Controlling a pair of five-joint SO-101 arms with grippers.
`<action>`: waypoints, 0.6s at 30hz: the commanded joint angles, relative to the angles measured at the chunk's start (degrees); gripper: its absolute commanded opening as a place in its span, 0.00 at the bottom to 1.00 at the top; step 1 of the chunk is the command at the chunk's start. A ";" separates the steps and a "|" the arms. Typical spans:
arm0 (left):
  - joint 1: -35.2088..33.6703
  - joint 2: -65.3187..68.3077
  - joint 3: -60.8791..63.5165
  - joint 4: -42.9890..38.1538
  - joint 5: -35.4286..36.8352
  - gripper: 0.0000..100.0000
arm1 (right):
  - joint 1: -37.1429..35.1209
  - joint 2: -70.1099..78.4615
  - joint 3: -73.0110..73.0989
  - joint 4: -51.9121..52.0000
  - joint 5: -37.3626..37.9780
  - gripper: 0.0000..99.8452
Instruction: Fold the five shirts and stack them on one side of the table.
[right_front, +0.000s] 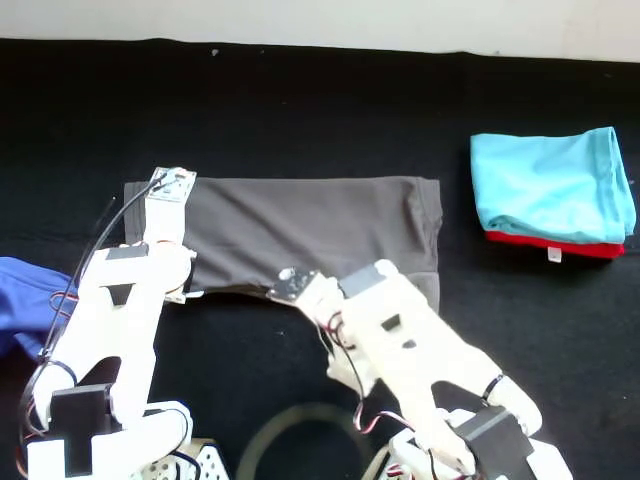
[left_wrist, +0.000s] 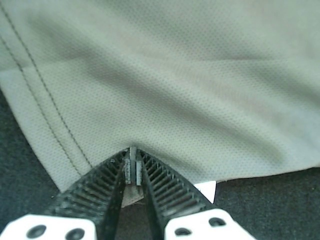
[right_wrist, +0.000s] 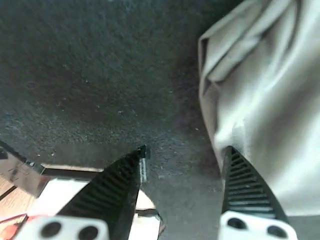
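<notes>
Left wrist view: left gripper (left_wrist: 134, 170) clamped on grey shirt (left_wrist: 175, 90) edge; right wrist view: right gripper (right_wrist: 185, 152) spread apart.

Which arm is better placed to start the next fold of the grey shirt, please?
Probably left: the left claw is shut on the grey shirt's edge, ready to lift. The right claw hangs open by the shirt's edge, holding nothing.
</notes>
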 joint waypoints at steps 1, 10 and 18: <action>0.66 -0.04 -1.80 -0.70 0.62 0.01 | 0.13 -1.54 3.82 -4.44 0.70 0.23; 0.66 -0.04 -1.80 -0.70 0.62 0.01 | 10.68 -1.54 5.85 -10.51 1.05 0.23; 0.66 -0.04 -1.80 -0.70 0.53 0.01 | 10.24 -1.54 4.35 -9.36 1.05 0.22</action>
